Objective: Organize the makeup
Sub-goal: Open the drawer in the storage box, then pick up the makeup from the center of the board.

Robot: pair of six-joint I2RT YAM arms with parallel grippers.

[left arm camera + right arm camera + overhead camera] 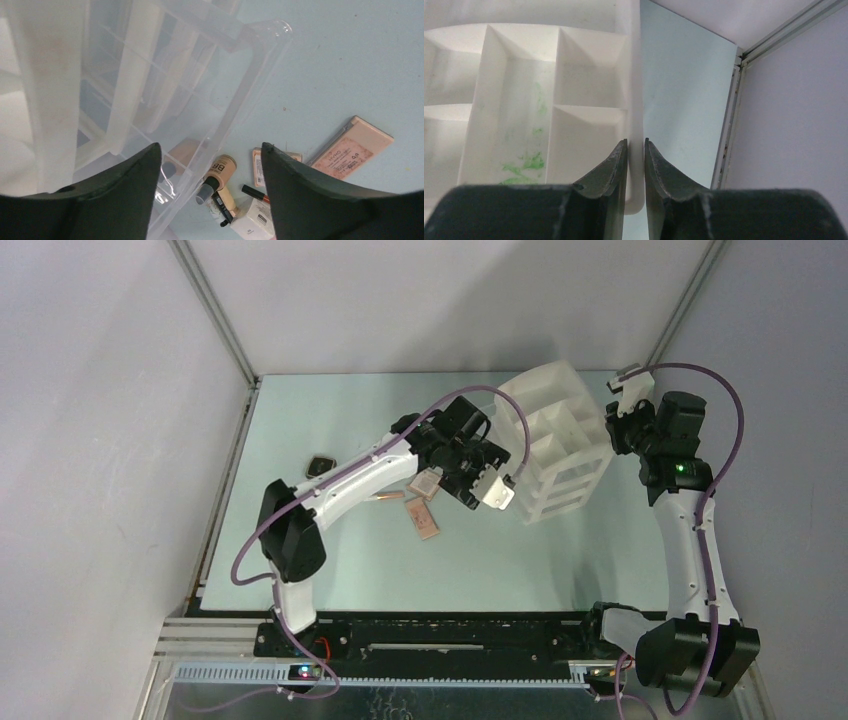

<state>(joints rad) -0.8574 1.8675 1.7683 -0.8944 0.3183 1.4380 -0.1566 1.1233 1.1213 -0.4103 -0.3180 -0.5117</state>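
Note:
The makeup lies on the pale table left of the white organizer (555, 440): a black compact (320, 466), flat pink palettes (427, 520) and a thin pencil (390, 497). In the left wrist view I see a beige black-capped bottle (220, 172), a beige palette (352, 147), a small white box (255, 222) and a red-and-black pencil (255, 192). My left gripper (211, 146) is open and empty above them, beside a clear drawer (150, 100). My right gripper (635, 142) is shut on the organizer's wall (635, 90), and the organizer stands tilted.
A beige dark-capped item (180, 152) shows through the clear drawer's wall. The organizer's compartments (514, 110) carry green smears. The enclosure's metal frame (729, 130) and grey wall are close on the right of the organizer.

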